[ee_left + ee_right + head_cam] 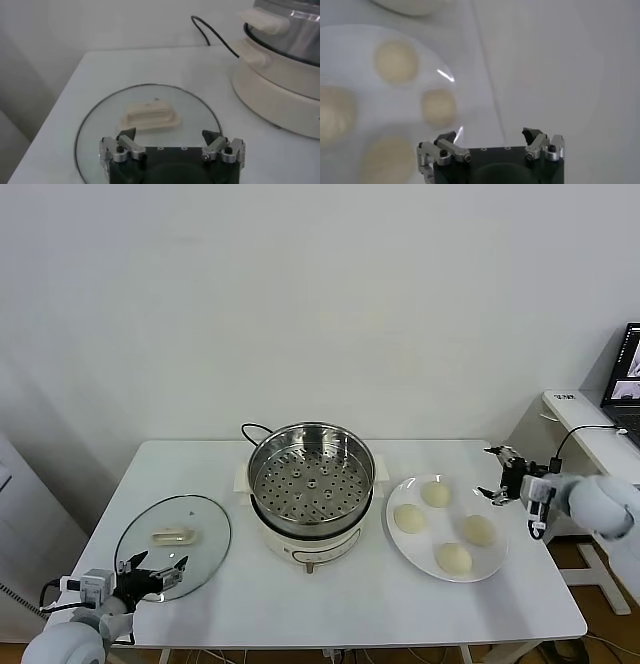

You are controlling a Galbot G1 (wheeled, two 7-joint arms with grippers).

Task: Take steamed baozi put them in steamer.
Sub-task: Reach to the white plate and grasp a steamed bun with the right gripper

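Note:
Several cream-white baozi (pixel 435 494) lie on a flat white plate (pixel 445 529) right of the steamer (pixel 311 476), a shiny steel basket with a perforated floor and nothing in it. My right gripper (pixel 497 476) hovers open and empty at the plate's far right edge. In the right wrist view the baozi (pixel 438 107) lie on the plate (pixel 360 92), off to one side of the open right gripper (pixel 490 137). My left gripper (pixel 152 569) stands open at the near left edge of the table; the left wrist view shows this gripper (pixel 169 136) empty.
An oval glass lid (pixel 173 545) with a cream handle (pixel 150 114) lies flat just ahead of the left gripper. The cooker's black cord (pixel 250 429) trails behind it. A side desk with a laptop (pixel 625 384) stands at the right.

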